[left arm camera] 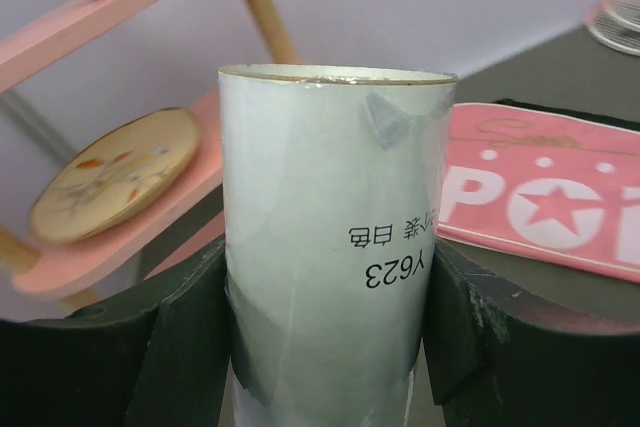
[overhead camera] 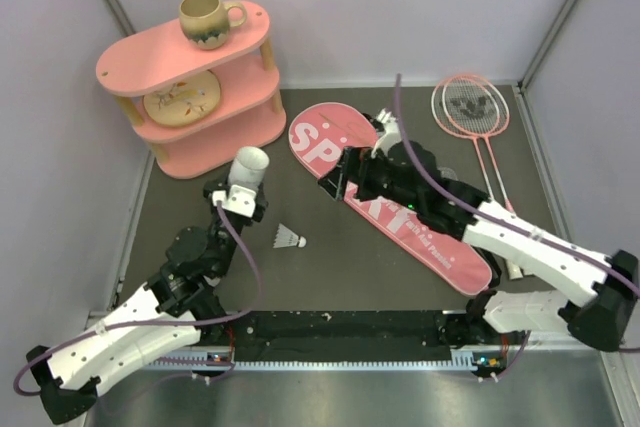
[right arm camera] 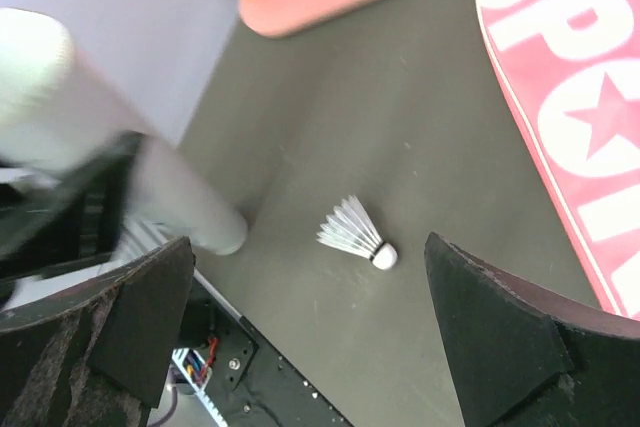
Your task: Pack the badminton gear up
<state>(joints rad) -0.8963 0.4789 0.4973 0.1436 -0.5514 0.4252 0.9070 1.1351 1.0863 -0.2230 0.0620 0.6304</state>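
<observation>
My left gripper (overhead camera: 243, 197) is shut on the long white tube (overhead camera: 247, 169) and holds it upright, open end up, just in front of the shelf. In the left wrist view both fingers (left arm camera: 190, 337) press the tube (left arm camera: 330, 217). A white feather shuttlecock (overhead camera: 290, 238) lies on the mat to the tube's right; it also shows in the right wrist view (right arm camera: 355, 232). My right gripper (overhead camera: 335, 185) is open and empty over the left edge of the pink SPORT bag (overhead camera: 400, 212), above the shuttlecock. Two pink rackets (overhead camera: 470, 107) lie at the back right.
A pink three-tier shelf (overhead camera: 200, 97) stands at the back left with a brown mug (overhead camera: 208, 19) on top and a patterned dish (overhead camera: 180, 99) on the middle tier. Grey walls close in the mat on the left, back and right.
</observation>
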